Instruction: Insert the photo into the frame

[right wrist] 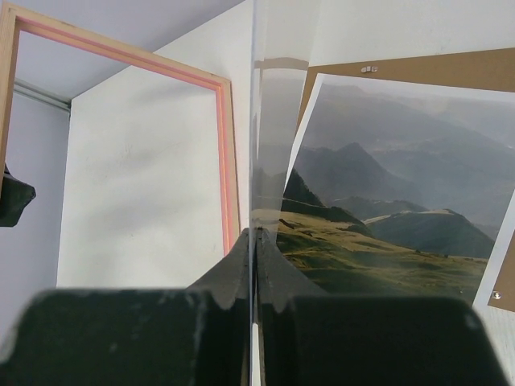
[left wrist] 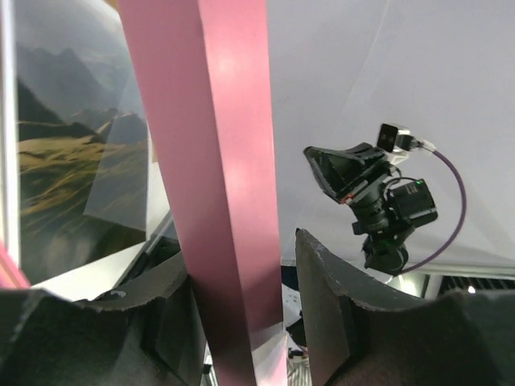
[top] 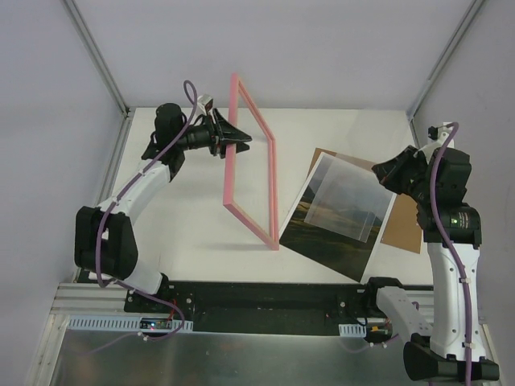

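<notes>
The pink frame point(top: 272, 165) stands upright on its edge at mid-table. My left gripper point(top: 240, 143) is around its left side bar point(left wrist: 217, 201). The bar rests against the left finger, and a narrow gap shows at the right finger point(left wrist: 322, 289), so the jaws are slightly open. The photo point(top: 334, 221) lies face up to the right of the frame, partly on a brown backing board point(top: 405, 225). It also shows in the right wrist view point(right wrist: 394, 225). My right gripper point(top: 388, 173) is shut on a thin clear pane point(right wrist: 256, 145) and holds it above the photo.
The brown backing board point(right wrist: 418, 68) lies under the photo's far and right sides. White walls with metal corner posts point(top: 96, 56) enclose the table. The arm bases stand on a black rail point(top: 257, 301) at the near edge.
</notes>
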Robot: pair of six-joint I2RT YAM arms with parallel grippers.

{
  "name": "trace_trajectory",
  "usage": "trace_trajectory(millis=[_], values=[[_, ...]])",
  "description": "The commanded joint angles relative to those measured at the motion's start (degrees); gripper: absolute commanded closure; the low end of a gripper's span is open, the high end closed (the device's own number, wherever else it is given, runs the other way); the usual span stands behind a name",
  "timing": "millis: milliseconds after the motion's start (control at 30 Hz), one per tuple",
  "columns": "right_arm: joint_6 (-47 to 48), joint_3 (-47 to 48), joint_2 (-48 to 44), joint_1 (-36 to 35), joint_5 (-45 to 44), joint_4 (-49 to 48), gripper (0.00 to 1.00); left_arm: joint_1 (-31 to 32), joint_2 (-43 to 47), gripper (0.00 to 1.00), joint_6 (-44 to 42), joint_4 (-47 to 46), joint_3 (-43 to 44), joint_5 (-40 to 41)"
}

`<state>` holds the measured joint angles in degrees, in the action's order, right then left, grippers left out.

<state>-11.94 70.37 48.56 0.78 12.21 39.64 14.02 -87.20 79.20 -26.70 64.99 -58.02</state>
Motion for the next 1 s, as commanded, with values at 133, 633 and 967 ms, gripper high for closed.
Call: trace_trajectory(millis=[133,633,967], values=[[-0.8,-1.4,-1.4,0.3,1.6,-4.1,0.99,-5.6,6.5,0.64,-30.1,38.6,7.7,2.1],[-1.2,-2.6,-1.7,0.3,3.4,-5.4,0.99,-7.1,6.3,0.79,-55.4,68.8,17.9,23.9],[-1.1,-1.6,-0.4,0.2,4.0,-5.6,0.99,-7.2,5.7,1.00,-57.5,71.3,20.8,26.6]])
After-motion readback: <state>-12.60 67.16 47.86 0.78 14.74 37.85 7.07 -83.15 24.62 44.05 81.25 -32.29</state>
